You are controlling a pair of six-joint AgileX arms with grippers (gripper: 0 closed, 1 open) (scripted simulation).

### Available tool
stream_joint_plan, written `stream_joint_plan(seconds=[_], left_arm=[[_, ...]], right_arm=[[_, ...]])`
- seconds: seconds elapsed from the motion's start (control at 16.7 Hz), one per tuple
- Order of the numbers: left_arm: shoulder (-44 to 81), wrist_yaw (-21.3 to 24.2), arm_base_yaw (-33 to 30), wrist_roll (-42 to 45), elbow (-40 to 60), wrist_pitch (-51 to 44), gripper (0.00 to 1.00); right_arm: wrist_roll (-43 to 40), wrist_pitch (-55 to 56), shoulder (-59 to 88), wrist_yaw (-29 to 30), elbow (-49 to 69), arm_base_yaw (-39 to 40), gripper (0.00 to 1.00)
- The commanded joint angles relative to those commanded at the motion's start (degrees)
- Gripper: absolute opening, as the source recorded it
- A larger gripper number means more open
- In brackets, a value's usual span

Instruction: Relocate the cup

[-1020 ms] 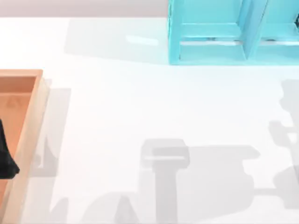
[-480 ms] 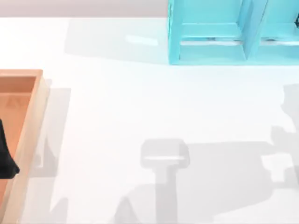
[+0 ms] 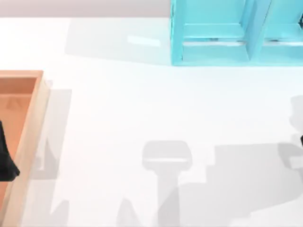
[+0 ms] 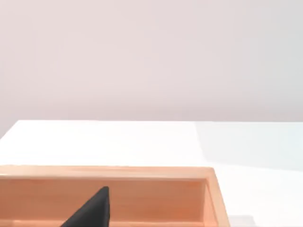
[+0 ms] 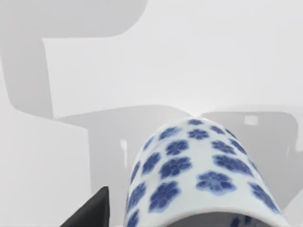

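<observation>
On the white table (image 3: 118, 118) the arm shadows have shifted toward the right edge. The cup (image 5: 199, 175), glossy white with blue flowers, sits right beside the right gripper (image 5: 94, 213); I cannot tell its jaws' state. The left gripper (image 3: 5, 158) hangs over the wooden tray (image 3: 33, 123).

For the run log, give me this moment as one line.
task: relocate cup | right pincer: at blue-flowered white cup, above table | left pincer: parked over wooden tray | teal shelf: far edge

A white cup (image 5: 203, 175) with blue flowers sits just beside the right gripper's dark fingertip (image 5: 92, 210), above the white table (image 5: 189, 56)
</observation>
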Motion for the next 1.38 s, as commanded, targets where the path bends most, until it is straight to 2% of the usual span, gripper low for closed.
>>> stream_joint_plan(seconds=[0.12, 0.9, 1.38], left_arm=[[0.00, 0.00, 0.00, 0.00, 0.00, 0.00, 1.00], [0.00, 0.00, 0.00, 0.00, 0.00, 0.00, 1.00], [0.00, 0.00, 0.00, 0.00, 0.00, 0.00, 1.00]], right_arm=[[0.00, 0.00, 0.00, 0.00, 0.00, 0.00, 1.00], [0.00, 0.00, 0.00, 0.00, 0.00, 0.00, 0.02], [0.00, 0.00, 0.00, 0.00, 0.00, 0.00, 0.00]])
